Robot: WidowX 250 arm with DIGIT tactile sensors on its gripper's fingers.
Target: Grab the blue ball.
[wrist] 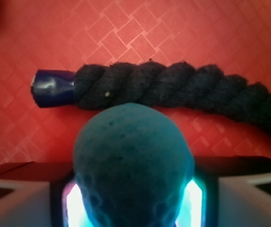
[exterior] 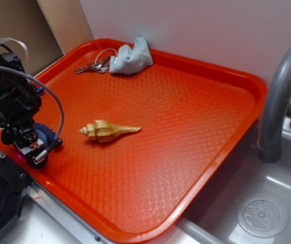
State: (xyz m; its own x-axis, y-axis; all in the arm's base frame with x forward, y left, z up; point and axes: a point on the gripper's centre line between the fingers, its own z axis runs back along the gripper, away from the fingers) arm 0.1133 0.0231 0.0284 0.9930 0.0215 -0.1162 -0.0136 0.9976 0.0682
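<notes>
The blue ball [wrist: 133,151], light blue and dimpled, fills the space between my gripper's [wrist: 134,205] two jaws in the wrist view, and the glowing pads [wrist: 74,208] press against both of its sides. In the exterior view my gripper [exterior: 33,145] is low over the left edge of the orange tray [exterior: 186,127], and only a sliver of the ball [exterior: 42,137] shows beside it. A dark navy braided rope [wrist: 173,87] with a blue taped end lies on the tray just beyond the ball.
A tan spiral shell [exterior: 107,130] lies on the tray to the right of my gripper. Keys [exterior: 92,65] and a grey cloth [exterior: 131,57] sit at the tray's far edge. A grey faucet [exterior: 280,96] and a sink [exterior: 262,213] are at the right.
</notes>
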